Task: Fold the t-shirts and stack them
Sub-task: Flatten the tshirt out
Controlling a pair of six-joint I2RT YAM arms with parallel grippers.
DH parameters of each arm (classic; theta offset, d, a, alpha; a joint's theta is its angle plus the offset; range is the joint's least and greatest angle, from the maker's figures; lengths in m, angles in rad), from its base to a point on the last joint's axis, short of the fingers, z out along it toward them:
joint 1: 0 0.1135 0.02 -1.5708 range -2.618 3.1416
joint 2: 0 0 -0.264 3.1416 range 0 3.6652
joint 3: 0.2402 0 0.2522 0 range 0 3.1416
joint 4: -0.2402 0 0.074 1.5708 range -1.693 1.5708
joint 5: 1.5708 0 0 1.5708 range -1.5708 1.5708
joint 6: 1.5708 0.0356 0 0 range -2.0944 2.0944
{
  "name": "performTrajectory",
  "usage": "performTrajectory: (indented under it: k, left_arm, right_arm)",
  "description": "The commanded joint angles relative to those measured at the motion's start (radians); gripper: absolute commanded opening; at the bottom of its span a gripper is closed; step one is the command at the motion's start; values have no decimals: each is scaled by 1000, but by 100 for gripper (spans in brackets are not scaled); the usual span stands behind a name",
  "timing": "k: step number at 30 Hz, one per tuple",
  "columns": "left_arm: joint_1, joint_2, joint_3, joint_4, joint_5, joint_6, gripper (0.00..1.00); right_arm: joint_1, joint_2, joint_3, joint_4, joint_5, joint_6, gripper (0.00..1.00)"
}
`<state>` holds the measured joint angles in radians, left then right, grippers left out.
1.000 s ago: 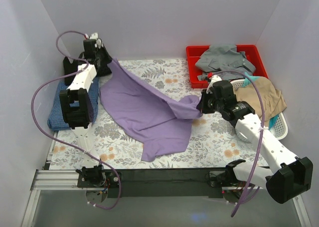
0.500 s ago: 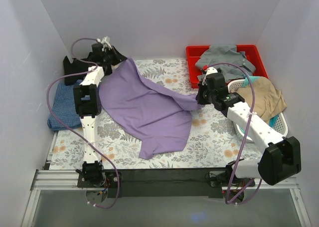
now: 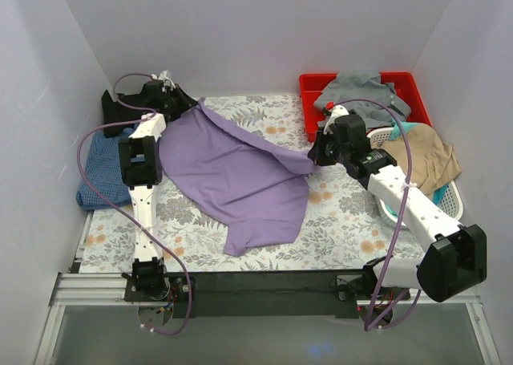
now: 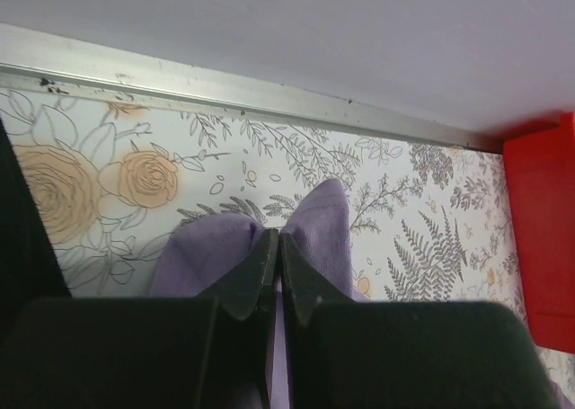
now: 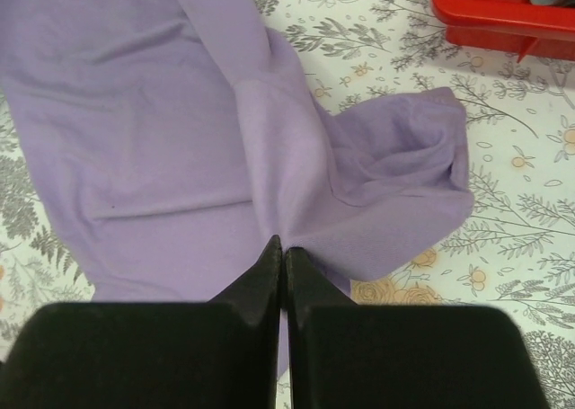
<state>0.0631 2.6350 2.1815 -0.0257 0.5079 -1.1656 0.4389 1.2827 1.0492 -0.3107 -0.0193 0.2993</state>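
The lilac t-shirt lay rumpled across the middle of the floral-patterned counter, stretched between the two arms. The left fingers were pressed together on a bunch of its cloth at the far left of the counter, close to the back wall. In the left wrist view, lilac fabric bulged on both sides of the tips and a thin strip of it showed between them. The right fingers pinched a fold at the shirt's right edge, near the red bin, with a loose flap of cloth crumpled on the counter just beyond the tips. From the stretch held between the two arms, the body of the shirt sagged toward the near edge, and its lower end lay flat on the counter.

The blue checked t-shirt lay at the counter's left edge, partly hidden behind the left arm. The black t-shirt was bunched in the far left corner, just beside the left fingers. The red bin at the far right held a grey garment. The white basket, just nearer than the bin, held a tan garment.
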Motion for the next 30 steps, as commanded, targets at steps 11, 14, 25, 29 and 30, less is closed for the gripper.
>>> performTrajectory:
  k: [11,14,25,29,30]
  left_arm:
    - [37,-354,-365,118,-80,10,0]
    - [40,-397,-443,119,-98,15,0]
    - [83,-495,-525,10,-279,-20,44]
    - [98,-556,-542,63,-267,-32,45]
    - [96,-569,-539,64,-269,-40,45]
  right_arm:
    - [26,-52,-77,-27,-160,24,1]
    - [29,-62,-113,-36,-143,32,1]
    - [32,-104,-110,-79,-36,26,39]
    - [34,-128,-62,-131,45,11,41]
    - [34,-132,-57,-136,59,6,42]
